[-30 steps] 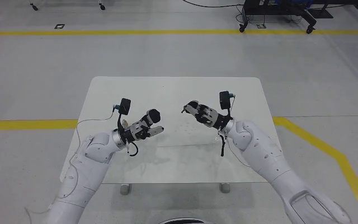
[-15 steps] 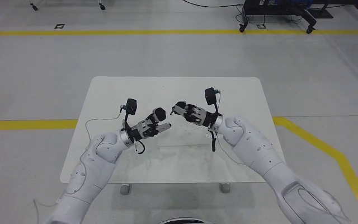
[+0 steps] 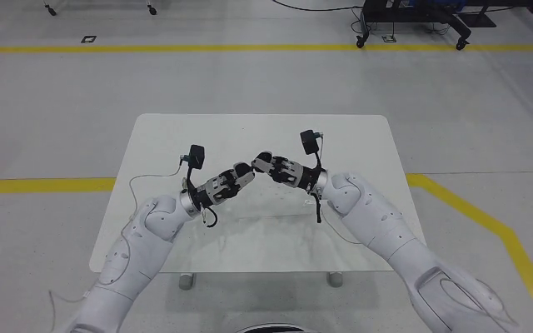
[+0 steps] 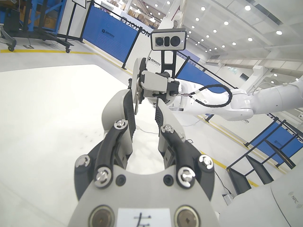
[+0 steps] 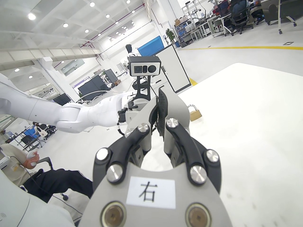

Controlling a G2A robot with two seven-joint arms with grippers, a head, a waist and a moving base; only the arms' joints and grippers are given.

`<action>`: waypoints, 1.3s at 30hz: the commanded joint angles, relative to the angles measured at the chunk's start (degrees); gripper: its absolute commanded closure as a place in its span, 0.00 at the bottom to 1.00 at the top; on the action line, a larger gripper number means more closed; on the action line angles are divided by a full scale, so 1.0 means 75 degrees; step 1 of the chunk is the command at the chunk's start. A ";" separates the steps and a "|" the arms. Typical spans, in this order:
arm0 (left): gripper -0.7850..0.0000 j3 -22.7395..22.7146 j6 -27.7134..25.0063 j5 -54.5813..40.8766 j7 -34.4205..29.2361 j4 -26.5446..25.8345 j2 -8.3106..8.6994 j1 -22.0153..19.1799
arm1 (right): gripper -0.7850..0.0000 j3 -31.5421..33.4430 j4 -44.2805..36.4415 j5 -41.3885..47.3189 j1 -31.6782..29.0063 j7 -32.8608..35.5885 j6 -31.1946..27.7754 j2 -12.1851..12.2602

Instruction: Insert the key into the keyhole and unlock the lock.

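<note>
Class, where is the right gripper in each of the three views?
Top view: right gripper at centre, above the table, facing the left gripper.
Left wrist view: right gripper mid-picture, its tip between the left gripper's open fingers.
Right wrist view: right gripper in the near foreground.
Shared landmark: the white table.

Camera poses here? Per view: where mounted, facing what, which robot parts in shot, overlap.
Top view: above the arms, looking down at the white table; both arms, with left gripper and right gripper tips close together over it.
Left wrist view: behind the open left fingers, facing the right arm; the key juts from that gripper.
Right wrist view: behind the shut right fingers, facing the left arm; a padlock lies on the table beyond.
Shared: each wrist view shows the other's wrist camera.
</note>
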 commanded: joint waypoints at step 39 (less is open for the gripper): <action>1.00 0.0491 0.0000 -0.1387 -0.0295 0.0140 0.0381 -0.0336 | 1.00 0.0237 -0.0497 0.0084 -0.0329 0.0563 0.0000 0.0102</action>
